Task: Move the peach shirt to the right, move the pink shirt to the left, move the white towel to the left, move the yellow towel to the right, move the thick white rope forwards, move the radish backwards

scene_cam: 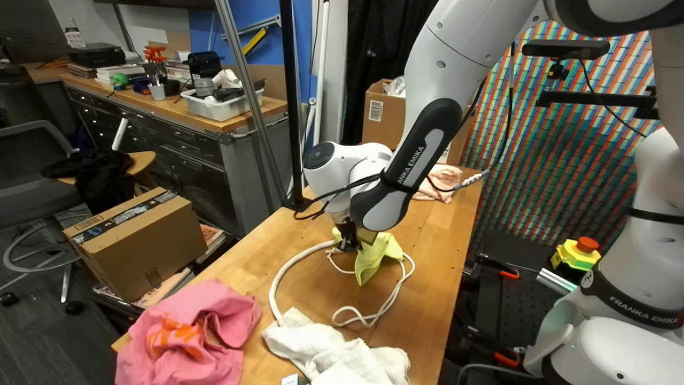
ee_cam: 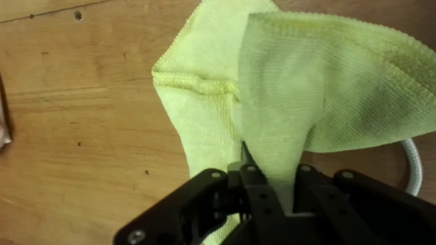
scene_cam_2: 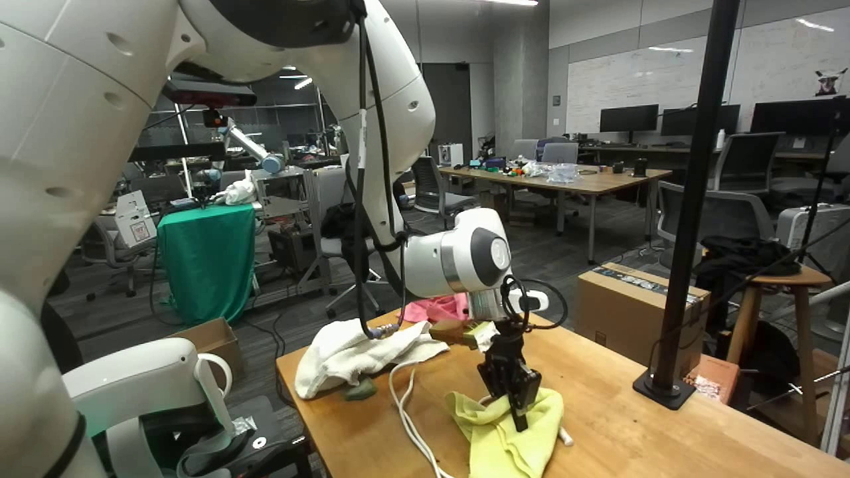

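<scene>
Wrist view: yellow towel seemingly in claw.

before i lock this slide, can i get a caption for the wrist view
Gripper closed on a fold of the yellow towel over a wooden tabletop.

The yellow towel is matt cloth, the table smooth wood.

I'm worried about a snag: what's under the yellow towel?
White rope comes out from under the yellow towel in the wrist view. Its path underneath, and anything else there, is covered.
</scene>
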{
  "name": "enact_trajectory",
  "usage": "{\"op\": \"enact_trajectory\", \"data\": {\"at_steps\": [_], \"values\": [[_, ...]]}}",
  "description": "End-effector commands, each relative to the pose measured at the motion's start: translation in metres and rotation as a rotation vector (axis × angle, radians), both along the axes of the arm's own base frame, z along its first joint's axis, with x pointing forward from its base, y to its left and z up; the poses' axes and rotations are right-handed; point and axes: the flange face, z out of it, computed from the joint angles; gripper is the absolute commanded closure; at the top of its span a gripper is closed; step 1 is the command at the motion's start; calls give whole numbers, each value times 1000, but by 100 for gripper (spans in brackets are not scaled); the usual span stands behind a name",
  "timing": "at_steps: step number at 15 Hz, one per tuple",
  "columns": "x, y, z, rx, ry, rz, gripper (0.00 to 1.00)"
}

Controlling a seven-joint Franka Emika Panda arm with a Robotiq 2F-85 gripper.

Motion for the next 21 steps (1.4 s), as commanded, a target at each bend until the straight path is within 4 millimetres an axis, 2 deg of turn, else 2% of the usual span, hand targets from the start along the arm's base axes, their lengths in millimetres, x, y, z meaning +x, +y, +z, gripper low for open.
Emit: {"op": "enact_trajectory", "data": {"at_steps": [1,8,16,21], "values": [[13,-21,2,-98,-99,-57,92],[38,-59,7,-189,-251,-234,92],[58,-71,52,-215,-420,-342,92],[79,-88,67,-236,-473,-411,92]]}}
